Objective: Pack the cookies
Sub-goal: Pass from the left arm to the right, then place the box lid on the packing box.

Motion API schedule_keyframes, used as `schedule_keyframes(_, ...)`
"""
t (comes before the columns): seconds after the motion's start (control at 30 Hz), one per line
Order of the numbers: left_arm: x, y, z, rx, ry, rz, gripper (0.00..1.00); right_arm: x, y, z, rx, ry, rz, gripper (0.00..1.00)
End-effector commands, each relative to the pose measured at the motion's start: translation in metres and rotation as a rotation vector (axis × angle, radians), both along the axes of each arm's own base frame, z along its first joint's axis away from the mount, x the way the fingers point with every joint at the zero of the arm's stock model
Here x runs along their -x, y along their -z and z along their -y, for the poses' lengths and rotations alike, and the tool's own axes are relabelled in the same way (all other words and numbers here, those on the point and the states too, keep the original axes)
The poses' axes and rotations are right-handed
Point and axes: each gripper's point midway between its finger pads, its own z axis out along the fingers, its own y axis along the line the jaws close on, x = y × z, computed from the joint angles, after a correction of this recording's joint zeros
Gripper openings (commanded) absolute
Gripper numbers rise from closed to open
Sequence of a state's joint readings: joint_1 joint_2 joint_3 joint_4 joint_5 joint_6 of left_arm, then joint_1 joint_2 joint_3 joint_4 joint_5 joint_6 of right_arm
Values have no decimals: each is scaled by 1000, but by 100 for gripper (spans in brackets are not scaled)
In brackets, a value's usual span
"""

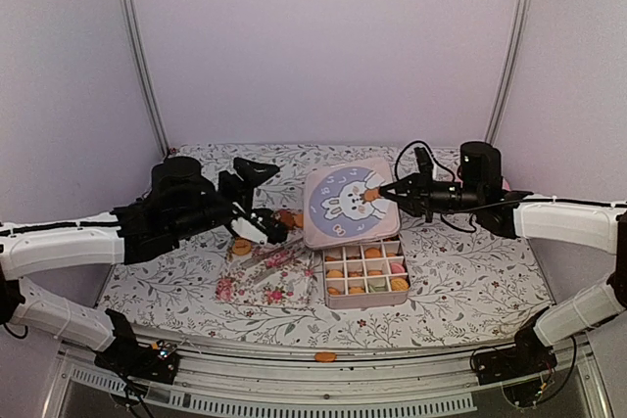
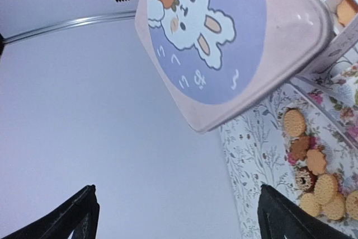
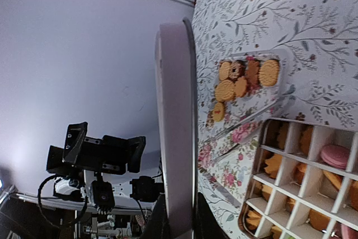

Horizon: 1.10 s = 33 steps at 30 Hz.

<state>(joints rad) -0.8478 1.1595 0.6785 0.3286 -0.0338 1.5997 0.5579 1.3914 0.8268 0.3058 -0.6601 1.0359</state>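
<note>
Our right gripper (image 3: 180,221) clamps the lid (image 1: 338,208) by its edge beside the box (image 1: 364,301); our left gripper (image 2: 177,214) stands wide apart near loose cookies (image 2: 316,187).

Tilted lid (image 1: 338,205) just behind open box (image 1: 364,301)

Between the right fingers (image 3: 160,223) the bunny-printed lid (image 3: 173,138) looks smooth and faintly glossy, like painted tin, while beyond them the flowered tablecloth (image 3: 279,15) is matt and the clear plastic tray (image 3: 284,85) shiny.
</note>
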Motion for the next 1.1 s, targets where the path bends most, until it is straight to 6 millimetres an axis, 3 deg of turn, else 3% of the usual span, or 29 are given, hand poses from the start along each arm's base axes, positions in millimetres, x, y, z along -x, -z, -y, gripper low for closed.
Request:
schedule_keyframes(0.0, -6, 54, -24, -84, -205, -460, 99, 2, 20, 47, 34, 114, -2, 0)
schedule_keyframes(0.1, -8, 71, -38, -93, -273, -585, 100, 8, 48, 63, 66, 152, -48, 0)
schedule_keyframes(0.23, -15, 85, -52, -62, -375, -753, 99, 12, 72, 69, 101, 163, -87, 0)
schedule_keyframes(0.4, -25, 97, -63, -20, -491, -967, 99, 12, 88, 72, 133, 176, -108, 0)
schedule_keyframes(0.57, -32, 105, -73, 27, -555, -1037, 99, 14, 100, 73, 152, 170, -132, 0)
schedule_keyframes(0.93, -44, 118, -81, 136, -668, -1173, 99, 30, 120, 70, 180, 154, -201, 21)
schedule_keyframes(1.07, -41, 128, -82, 150, -687, -1203, 99, 35, 130, 70, 224, 173, -233, 46)
